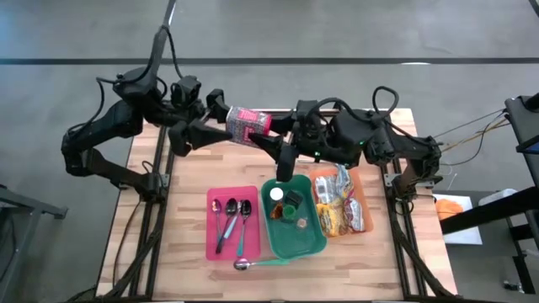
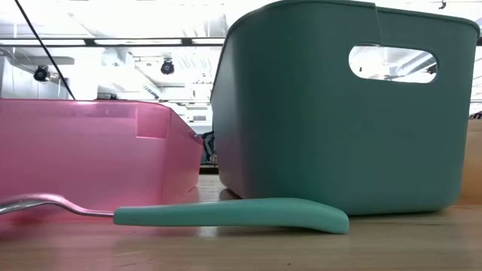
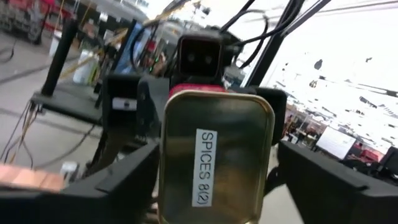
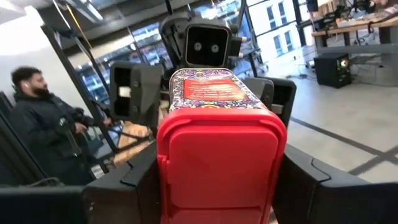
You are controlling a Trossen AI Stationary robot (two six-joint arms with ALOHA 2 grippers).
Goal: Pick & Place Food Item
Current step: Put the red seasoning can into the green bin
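Grey floor surrounds a wooden table [image 1: 194, 181] in the high view. Above its far edge, upper middle of the frame, a spice tin [image 1: 248, 124] lies level with its long axis running left to right. The left gripper [image 1: 221, 120] opens at the tin's left end and the right gripper [image 1: 275, 128] holds its right end, both equally near. Below sit a pink tray [image 1: 212, 240], a green bin [image 1: 313, 244] and an orange tray [image 1: 362, 195].

Low view: pink tray wall at left, green bin at right, a green-handled spoon [image 2: 233, 214] in front; no gripper shows.

Left wrist view: the tin's metal base [image 3: 214, 155] fills the centre, with fingers [image 3: 118, 186] spread wide, apparently clear of it.

Right wrist view: the red lid [image 4: 217, 162] fills the centre, with fingers [image 4: 121, 183] close against its sides, apparently gripping. A person [image 4: 43, 134] stands at far left.
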